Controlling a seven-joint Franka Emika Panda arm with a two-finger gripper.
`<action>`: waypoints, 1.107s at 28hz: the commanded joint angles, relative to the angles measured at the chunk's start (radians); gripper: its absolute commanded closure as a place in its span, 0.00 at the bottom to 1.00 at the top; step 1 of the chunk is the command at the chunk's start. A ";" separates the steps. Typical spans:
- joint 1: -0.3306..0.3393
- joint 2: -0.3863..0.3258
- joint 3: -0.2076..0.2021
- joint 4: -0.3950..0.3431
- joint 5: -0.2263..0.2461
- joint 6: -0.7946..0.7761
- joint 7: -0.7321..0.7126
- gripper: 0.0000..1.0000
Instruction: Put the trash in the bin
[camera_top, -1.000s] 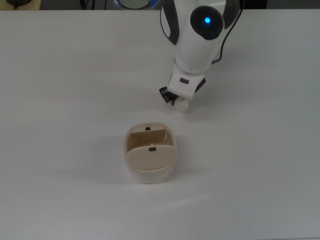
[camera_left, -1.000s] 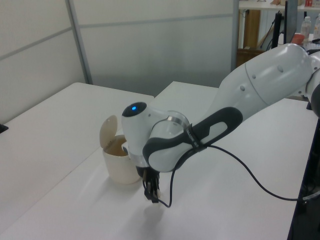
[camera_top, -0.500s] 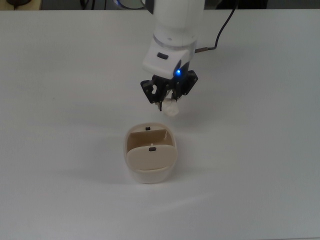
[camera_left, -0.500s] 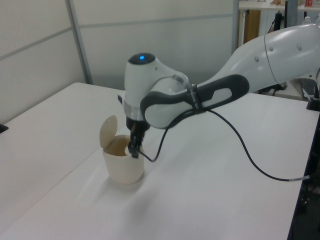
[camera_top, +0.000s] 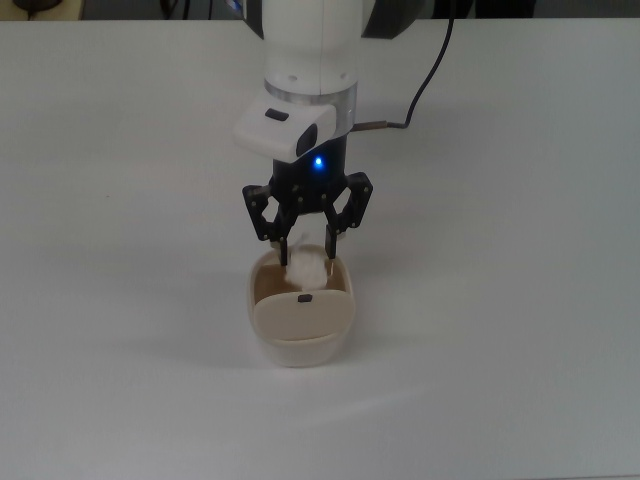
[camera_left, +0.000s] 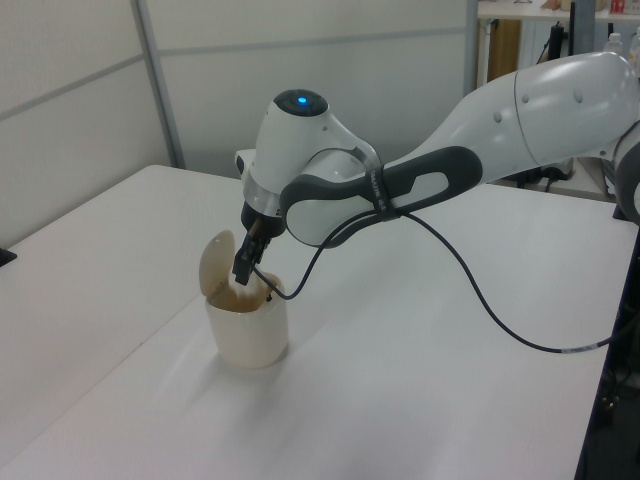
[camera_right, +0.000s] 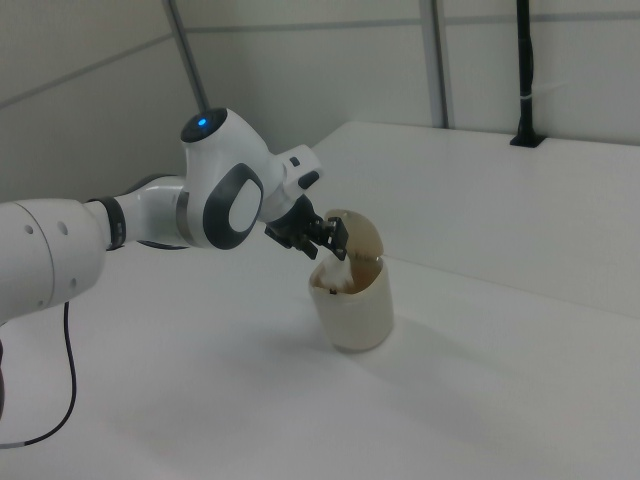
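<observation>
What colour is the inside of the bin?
Tan, darker than the cream outside of the bin. The top view shows it best, behind the trash.

a small cream-beige plastic bin (camera_right: 355, 305) with rounded walls stands on a plain white table (camera_right: 480, 390). its swing-flap lid (camera_right: 362, 235) is tipped up at the back of the opening. a white robot arm (camera_right: 150, 225) with grey joint covers reaches in from the right view's left, a blue light on its wrist. its black two-finger gripper (camera_right: 328, 243) hangs over the bin's mouth, fingers spread, with a small white crumpled paper wad (camera_right: 333, 268) just below them at the rim.
</observation>
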 joint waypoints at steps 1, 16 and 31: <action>0.004 0.014 -0.005 0.020 -0.015 0.003 0.039 0.00; 0.004 -0.141 -0.005 0.028 -0.003 -0.518 0.040 0.00; -0.014 -0.321 -0.017 0.037 0.016 -0.828 0.175 0.00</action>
